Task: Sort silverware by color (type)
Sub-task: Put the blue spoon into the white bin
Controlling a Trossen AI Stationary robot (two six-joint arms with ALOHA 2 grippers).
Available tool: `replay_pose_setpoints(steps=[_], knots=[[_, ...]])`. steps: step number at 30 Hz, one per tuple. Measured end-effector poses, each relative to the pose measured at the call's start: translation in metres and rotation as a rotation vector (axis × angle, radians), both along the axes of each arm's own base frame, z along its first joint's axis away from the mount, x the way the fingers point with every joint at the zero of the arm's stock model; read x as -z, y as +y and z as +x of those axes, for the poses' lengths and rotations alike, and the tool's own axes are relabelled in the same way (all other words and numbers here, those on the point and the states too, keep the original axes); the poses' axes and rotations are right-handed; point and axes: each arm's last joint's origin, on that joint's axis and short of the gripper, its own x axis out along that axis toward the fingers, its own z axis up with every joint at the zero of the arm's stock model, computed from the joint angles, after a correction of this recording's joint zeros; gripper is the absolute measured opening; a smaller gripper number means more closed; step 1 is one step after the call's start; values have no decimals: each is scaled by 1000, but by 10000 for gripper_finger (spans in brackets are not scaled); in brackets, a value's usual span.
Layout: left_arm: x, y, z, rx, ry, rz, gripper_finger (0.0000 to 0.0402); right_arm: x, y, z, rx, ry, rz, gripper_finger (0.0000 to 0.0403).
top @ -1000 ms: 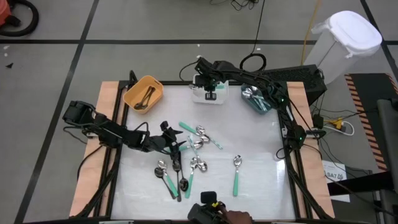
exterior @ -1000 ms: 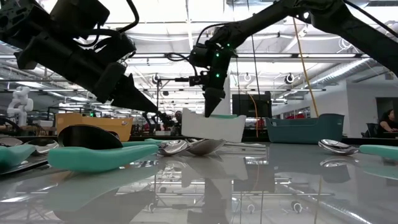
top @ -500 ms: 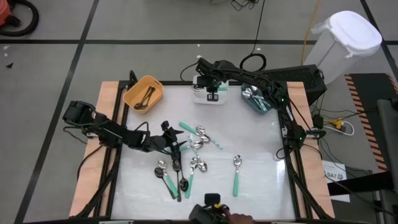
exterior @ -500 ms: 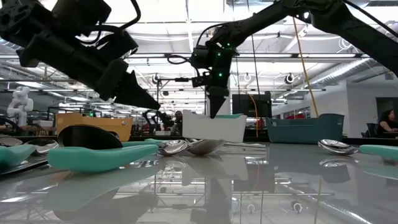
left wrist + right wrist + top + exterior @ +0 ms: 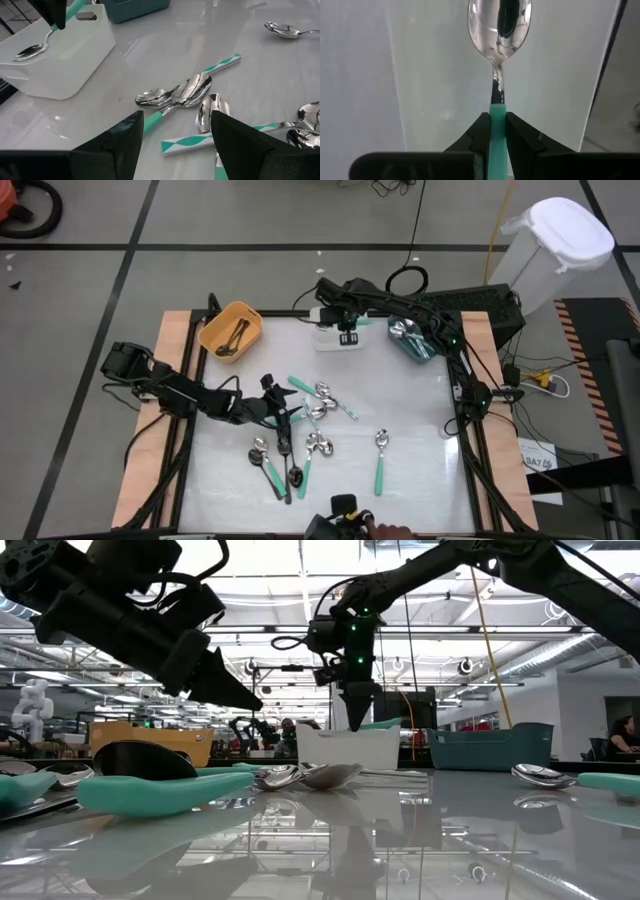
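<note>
Sorting partly done: some spoons in orange bin and teal bin; a dozen or so spoons left mid-table. Right gripper over white bin at far side, fingers closed on mint-handled spoon. Left gripper above the pile, fingers spread, empty.
</note>
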Motion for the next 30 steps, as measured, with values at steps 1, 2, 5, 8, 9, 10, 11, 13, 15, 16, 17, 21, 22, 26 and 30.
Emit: replay_pose_setpoints(steps=[1, 2, 5, 8, 9, 10, 11, 13, 15, 16, 17, 21, 22, 26, 30], knots=[[0, 0, 0, 0, 0, 0, 232, 0, 1, 0, -32, 13, -4, 38], [0, 0, 0, 0, 0, 0, 232, 0, 2, 1, -68, 24, -7, 38], [0, 0, 0, 0, 0, 0, 232, 0, 4, 2, -187, 54, -17, 38], [0, 0, 0, 0, 0, 0, 232, 0, 5, 2, -330, 91, -28, 38], [0, 0, 0, 0, 0, 0, 232, 0, 5, 3, -375, 102, -32, 38], [0, 0, 0, 1, 0, 1, 232, 0, 5, 3, -414, 109, -38, 38], [0, 0, 0, 0, 0, 1, 232, 0, 6, 4, -449, 114, -44, 38], [0, 0, 0, 2, 2, 4, 232, -1, 5, 6, -492, 112, -61, 38], [0, 0, 0, 3, 3, 6, 232, -1, 5, 8, -511, 97, -80, 38], [0, 0, 0, 3, 4, 6, 232, -1, 5, 9, -514, 89, -88, 38], [0, 0, 0, 3, 5, 6, 232, -1, 4, 10, -519, 85, -92, 39], [1, 0, 0, 3, 11, 7, 232, 6, 5, 13, -553, 65, -50, 50], [1, 0, 0, 3, 11, 7, 232, 9, 4, 13, -549, 69, -45, 55], [1, 0, 0, 3, 11, 7, 232, 17, 3, 16, -546, 77, -36, 80], [1, 0, 0, 3, 11, 7, 232, 17, 3, 18, -527, 56, -50, 103]])
